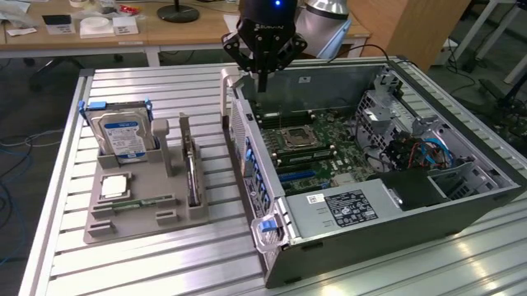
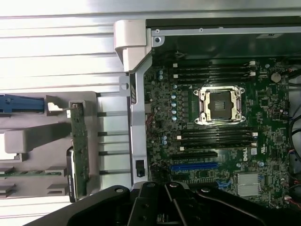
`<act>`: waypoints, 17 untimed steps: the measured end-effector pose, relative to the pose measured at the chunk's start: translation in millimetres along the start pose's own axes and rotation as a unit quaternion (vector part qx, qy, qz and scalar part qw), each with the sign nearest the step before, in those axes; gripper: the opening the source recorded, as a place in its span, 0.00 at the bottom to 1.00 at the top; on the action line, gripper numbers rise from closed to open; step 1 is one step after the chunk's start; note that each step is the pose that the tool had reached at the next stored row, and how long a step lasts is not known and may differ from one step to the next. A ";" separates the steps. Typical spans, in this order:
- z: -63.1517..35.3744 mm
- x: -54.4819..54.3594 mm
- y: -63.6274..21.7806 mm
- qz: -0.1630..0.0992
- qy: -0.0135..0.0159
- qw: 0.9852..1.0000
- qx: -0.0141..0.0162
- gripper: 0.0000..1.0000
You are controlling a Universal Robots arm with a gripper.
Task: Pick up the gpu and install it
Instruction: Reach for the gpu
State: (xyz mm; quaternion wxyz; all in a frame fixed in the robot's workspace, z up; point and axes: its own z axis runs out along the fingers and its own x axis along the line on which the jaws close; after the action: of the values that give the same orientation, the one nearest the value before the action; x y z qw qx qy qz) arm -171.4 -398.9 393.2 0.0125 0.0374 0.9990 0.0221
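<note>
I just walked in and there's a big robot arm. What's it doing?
The robot's gripper hangs shut and empty above the open computer case. The gpu it has to install stands on edge in the grey holder on the table, near the hard drive, not yet picked up.

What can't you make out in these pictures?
- Exterior view: the gpu stands edge-on in the gray holder, so its faces are hidden.
- Exterior view: print on the hard drive label is too small.
- Wrist view: the motherboard is cut off by the picture's edge.
</note>
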 end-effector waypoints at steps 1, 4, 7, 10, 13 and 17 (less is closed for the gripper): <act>0.0 1.2 -0.1 0.000 0.000 1.000 0.000 0.11; -0.2 6.0 -0.4 0.000 0.000 1.000 0.000 0.11; -0.3 12.3 -0.9 0.000 0.000 1.000 0.000 0.11; -0.3 14.3 -1.0 0.000 0.000 1.000 0.000 0.11; -0.4 14.4 -1.1 0.000 0.000 1.000 0.000 0.11; -0.4 14.7 -1.1 0.000 0.000 1.000 0.000 0.11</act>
State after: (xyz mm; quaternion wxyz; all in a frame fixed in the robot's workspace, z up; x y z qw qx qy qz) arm -186.1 -398.8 393.2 0.0125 0.0374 0.9990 0.0221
